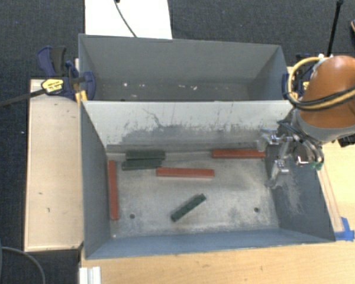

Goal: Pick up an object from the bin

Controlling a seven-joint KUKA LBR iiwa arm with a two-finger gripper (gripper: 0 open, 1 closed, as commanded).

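From where I stand, the gripper (277, 169) hangs low at the right end of the grey sheet-metal bin (183, 114), down by the foot of the sloping right wall. The arm's rounded orange cover (334, 90) and looped cables sit above it, outside the rim. I cannot tell whether the gripper is spread or closed, because the metal parts run together against the grey wall. Nearest to it is a matt red flat bar (236, 154), lying along the far edge of the floor with its right end just beside the gripper. That makes it the likeliest pick, I would guess, though nothing is lifted. The sloped walls seem to have let the sticks slide down to the flat floor, which is scuffed and dusty. A second red bar (185, 172) lies mid-floor and a third red bar (113, 189) lies along the left wall. Two dark green bars (143, 160) lie side by side at the far left, and one tilted dark green bar (188, 207) lies nearer, well apart from the others. All are straight, slim and square-edged, so each offers long parallel sides for a pinch.
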